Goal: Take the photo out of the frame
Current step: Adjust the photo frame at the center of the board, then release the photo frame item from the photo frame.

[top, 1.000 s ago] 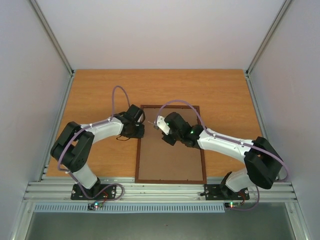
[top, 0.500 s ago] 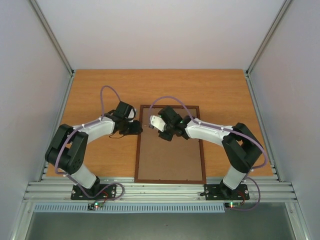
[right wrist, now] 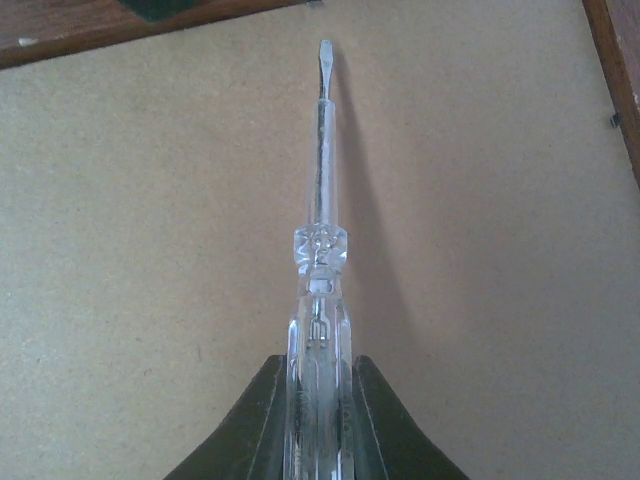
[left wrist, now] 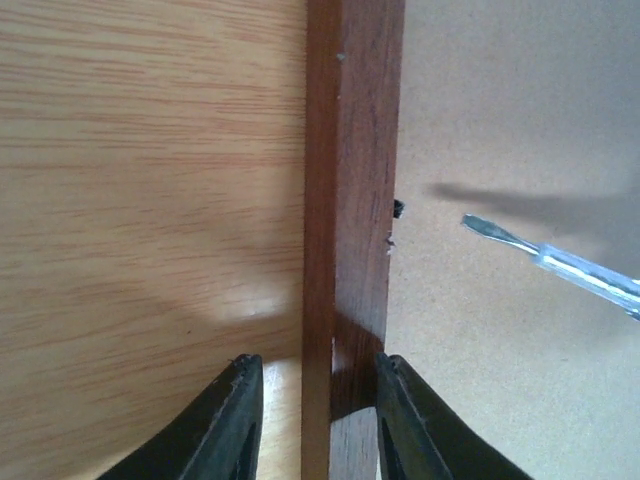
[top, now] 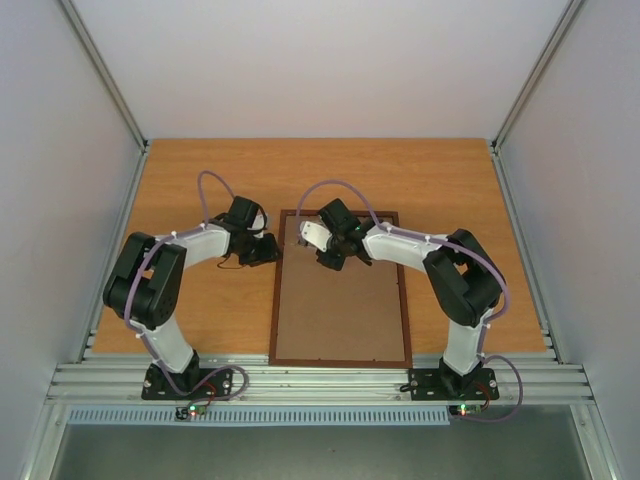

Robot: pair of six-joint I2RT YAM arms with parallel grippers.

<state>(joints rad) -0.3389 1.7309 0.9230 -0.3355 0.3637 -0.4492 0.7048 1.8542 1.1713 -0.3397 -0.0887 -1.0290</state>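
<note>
Left gripper (left wrist: 318, 405) gapes astride frame (left wrist: 352, 150); right gripper (right wrist: 318, 372) clamps screwdriver (right wrist: 322, 180); photo unseen

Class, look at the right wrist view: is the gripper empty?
No, the right gripper is shut on a clear-handled screwdriver above the frame.

The left hand (left wrist: 315, 368) is straddling the frame's (top: 276, 310) left rail. The right hand (right wrist: 318, 368), gripping a screwdriver (right wrist: 322, 150), is crowding the backing's (top: 340, 320) far end. The backing's near half and the surrounding tabletop (top: 440, 180) are lying open.

Bright even light; soft shadows; wrist views sharp.
</note>
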